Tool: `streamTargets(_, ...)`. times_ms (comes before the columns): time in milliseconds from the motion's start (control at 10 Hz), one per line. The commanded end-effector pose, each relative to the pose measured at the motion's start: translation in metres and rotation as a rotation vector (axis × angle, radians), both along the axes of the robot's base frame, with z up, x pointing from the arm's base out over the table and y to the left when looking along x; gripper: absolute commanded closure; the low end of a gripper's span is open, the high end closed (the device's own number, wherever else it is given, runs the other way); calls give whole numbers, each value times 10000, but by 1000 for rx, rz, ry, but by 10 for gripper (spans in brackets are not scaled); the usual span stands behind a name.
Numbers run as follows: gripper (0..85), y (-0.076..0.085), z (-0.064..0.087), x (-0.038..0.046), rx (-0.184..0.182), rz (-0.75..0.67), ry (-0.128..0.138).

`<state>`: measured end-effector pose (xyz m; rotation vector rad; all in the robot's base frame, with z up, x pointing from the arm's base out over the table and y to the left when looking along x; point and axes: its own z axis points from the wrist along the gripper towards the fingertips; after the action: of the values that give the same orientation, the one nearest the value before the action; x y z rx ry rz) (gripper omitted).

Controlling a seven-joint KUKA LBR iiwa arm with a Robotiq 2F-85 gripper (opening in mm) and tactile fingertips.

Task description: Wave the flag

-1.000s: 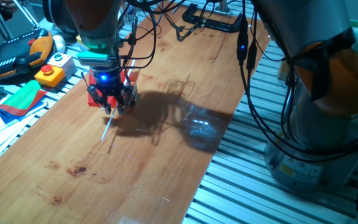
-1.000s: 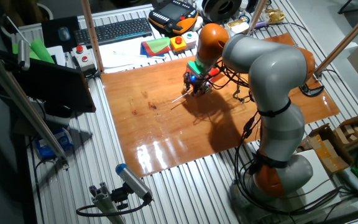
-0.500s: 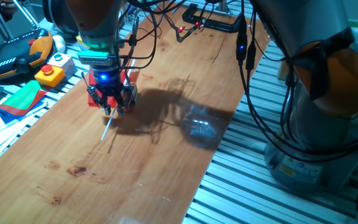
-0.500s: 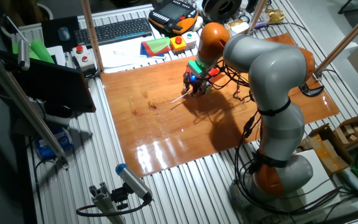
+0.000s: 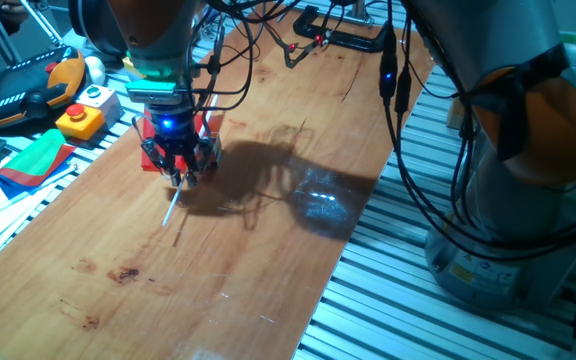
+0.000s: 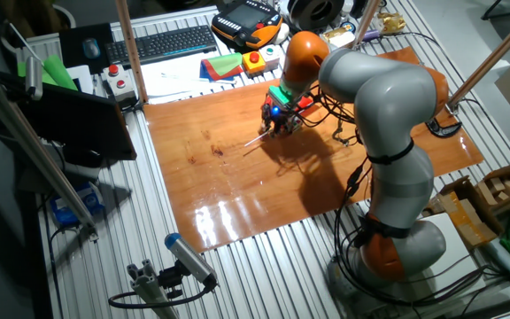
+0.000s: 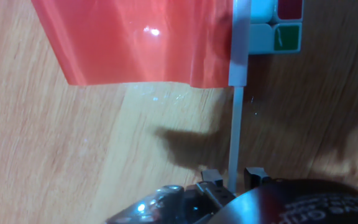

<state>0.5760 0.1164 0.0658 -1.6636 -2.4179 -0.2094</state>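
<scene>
The flag [image 7: 142, 43] is a little above the wooden table [image 5: 248, 260], a red sheet on a thin white stick [image 7: 234, 137]. My gripper [image 7: 233, 177] is low over the table, its two fingers close against either side of the stick just below the sheet. In one fixed view the gripper [image 5: 180, 178] covers most of the red sheet [image 5: 210, 124], and the stick's free end [image 5: 171, 212] pokes out toward the front. The other fixed view shows the gripper [image 6: 277, 131] with the stick [image 6: 255, 142] to its left.
A small multicoloured cube [image 7: 279, 25] sits right beside the stick, across from the sheet. A red-and-green folded cloth [image 5: 33, 160], a yellow box with a red button [image 5: 80, 118] and a pendant [image 5: 28, 90] lie off the board's left edge. Cables [image 5: 318, 35] cross the far end.
</scene>
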Motion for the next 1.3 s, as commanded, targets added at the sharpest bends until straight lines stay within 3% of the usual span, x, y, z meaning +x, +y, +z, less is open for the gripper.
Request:
streamTargets(0,693,-2,-1,-1,0,5,-1)
streamTargets(100,843,-4,0,-3,-3,11,-4)
streamTargets(500,843,-18,137,13,-67,33,-44)
streamTargets(900,843,-41,533,4,-145,117,-98)
streamTargets(1200,843,-81,697,-32,-135,106,-108)
